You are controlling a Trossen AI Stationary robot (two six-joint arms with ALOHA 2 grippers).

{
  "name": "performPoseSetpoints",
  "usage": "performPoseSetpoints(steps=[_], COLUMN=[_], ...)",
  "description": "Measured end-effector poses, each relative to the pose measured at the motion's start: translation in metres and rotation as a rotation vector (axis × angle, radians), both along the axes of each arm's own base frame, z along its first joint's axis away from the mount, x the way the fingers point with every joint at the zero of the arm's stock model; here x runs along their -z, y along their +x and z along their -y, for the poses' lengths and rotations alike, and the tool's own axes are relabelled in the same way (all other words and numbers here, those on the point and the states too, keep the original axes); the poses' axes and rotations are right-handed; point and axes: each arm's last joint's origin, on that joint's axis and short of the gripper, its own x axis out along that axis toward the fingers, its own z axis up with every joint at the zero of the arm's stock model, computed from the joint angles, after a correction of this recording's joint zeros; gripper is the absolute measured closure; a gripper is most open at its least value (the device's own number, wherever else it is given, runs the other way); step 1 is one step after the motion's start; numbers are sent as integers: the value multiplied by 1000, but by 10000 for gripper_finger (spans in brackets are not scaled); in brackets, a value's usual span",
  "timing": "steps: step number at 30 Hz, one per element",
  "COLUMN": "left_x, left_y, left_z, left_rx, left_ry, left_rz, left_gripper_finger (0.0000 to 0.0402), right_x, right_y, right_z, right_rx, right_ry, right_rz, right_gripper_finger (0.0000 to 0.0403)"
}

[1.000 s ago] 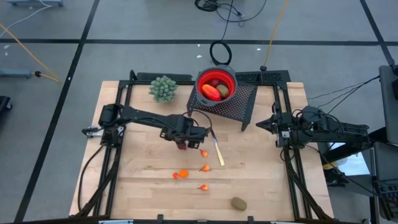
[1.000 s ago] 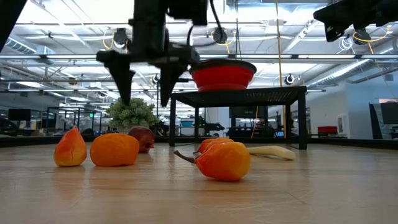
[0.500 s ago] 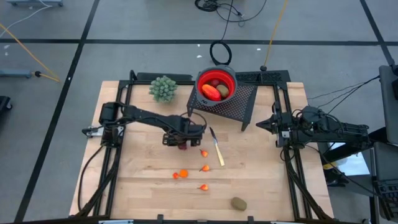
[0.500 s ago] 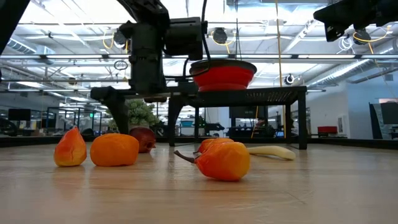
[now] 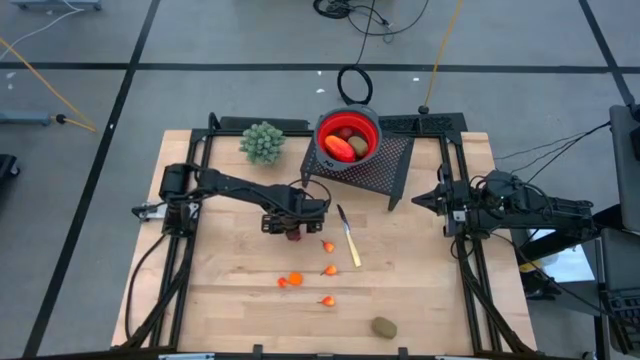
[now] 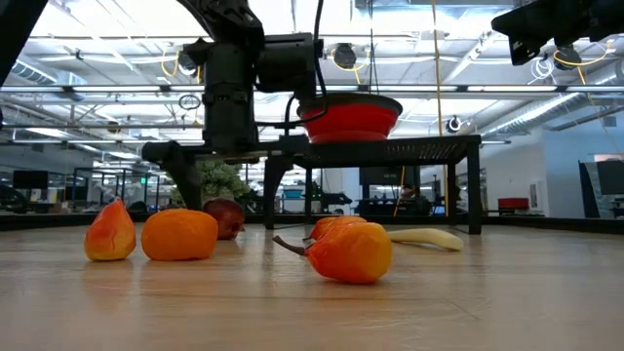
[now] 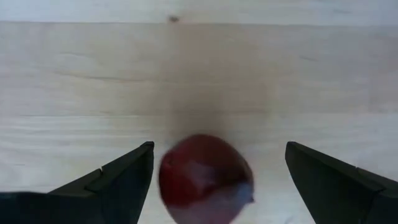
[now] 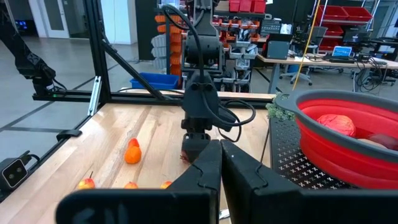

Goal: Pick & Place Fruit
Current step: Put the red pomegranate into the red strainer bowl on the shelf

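One glossy dark red ball, wooden table

Bowl is sitting on the rack at table's far edge; bunch lying left of rack, knife lying in front, small fruit bits lying nearer.

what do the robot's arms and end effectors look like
Both arms are dark, near-black jointed links with black cables along them. The left end effector has two tapered, wedge-shaped dark fingers; the right end effector has the same blocky dark fingers. No markings are visible.
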Motion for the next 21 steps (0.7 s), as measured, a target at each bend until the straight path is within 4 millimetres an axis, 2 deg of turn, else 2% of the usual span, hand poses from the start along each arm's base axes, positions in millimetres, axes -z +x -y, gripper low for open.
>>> performPoseSetpoints(steps=[9,21], left_x=[10,12], left_y=[-7,-6], left_z=[0,0], left_rx=[-23,-4], left_ry=[-3,17], left_rz=[-34,-3], left_gripper_finger=[50,153], right_x=[0,0], right_y=[0,0], right_z=[0,0], right_rx=[0,0], right_ry=[0,0], right_rz=[0,0], right_gripper_finger=[399,399])
